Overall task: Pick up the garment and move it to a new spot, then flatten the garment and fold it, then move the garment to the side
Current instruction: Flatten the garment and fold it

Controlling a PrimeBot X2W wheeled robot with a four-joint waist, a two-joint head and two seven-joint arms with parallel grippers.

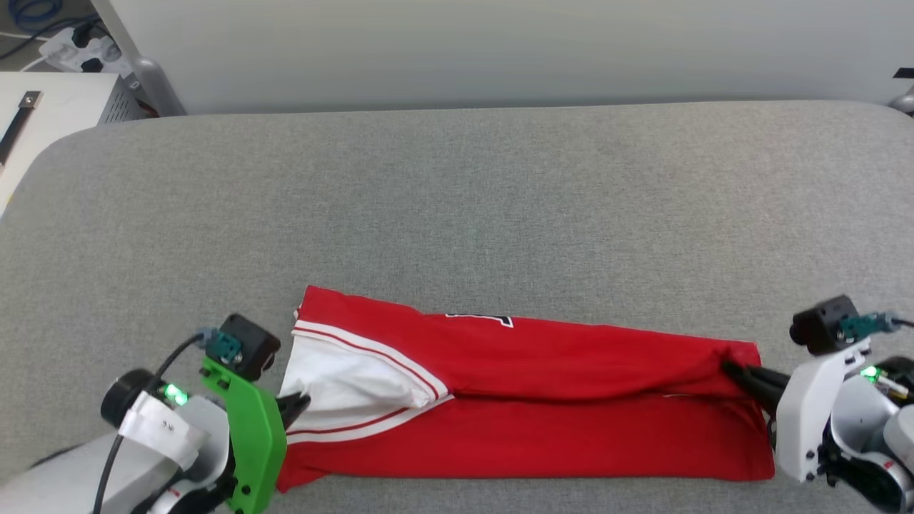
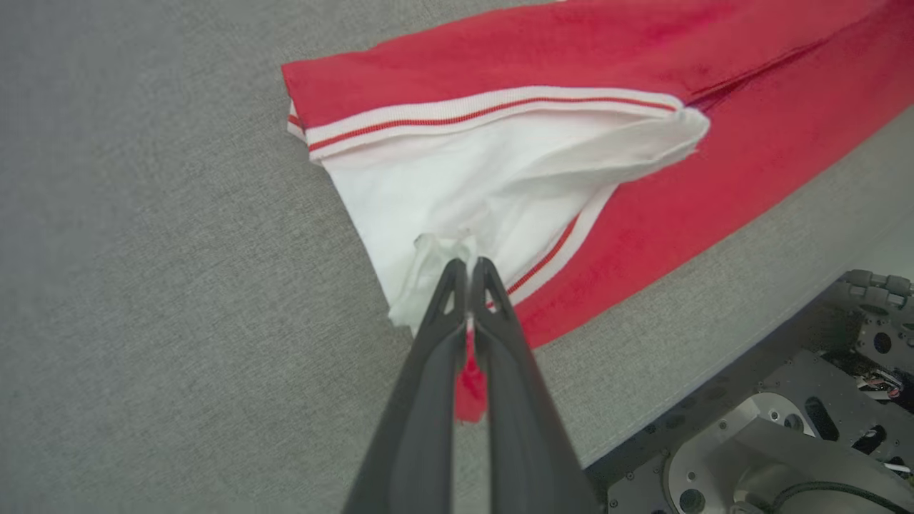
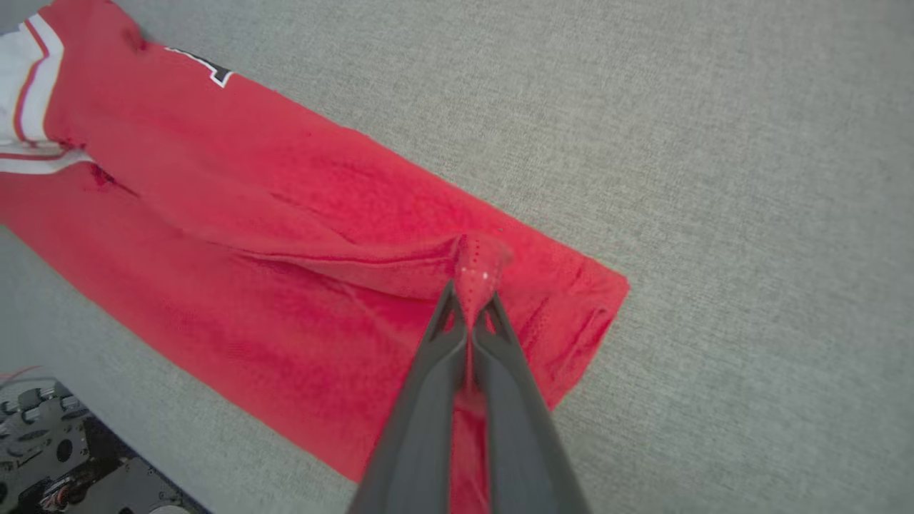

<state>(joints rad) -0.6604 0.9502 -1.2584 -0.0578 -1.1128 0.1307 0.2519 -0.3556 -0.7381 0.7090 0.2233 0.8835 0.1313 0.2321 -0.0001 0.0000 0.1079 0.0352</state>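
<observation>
Two grippers, one red garment, one grey padded surface

1. Grey padded surface point(image 1: 457, 200): broad, with rounded far corners. All places below are given against it.

2. Garment point(image 1: 543, 400): red T-shirt lying as a long folded band along the surface's near edge, from left of centre to close by the right end. Its upper red layer is folded over the lower one. A white sleeve point(image 1: 350, 378) with red-and-white stripe trim sits at the band's left end, and a bit of black-and-white print point(image 1: 480, 319) shows on the side facing the surface's far edge.

3. Left gripper point(image 1: 303, 403): at the surface's near edge, left of centre. Its jaws are closed, pinching a bunched bit of the white sleeve fabric; in the left wrist view point(image 2: 468, 265) red cloth also shows between the fingers.

4. Right gripper point(image 1: 728, 368): near the surface's right end, by the near edge. Its jaws are closed on a raised pinch of red fabric at the garment's right end, seen close in the right wrist view point(image 3: 468, 293).
</observation>
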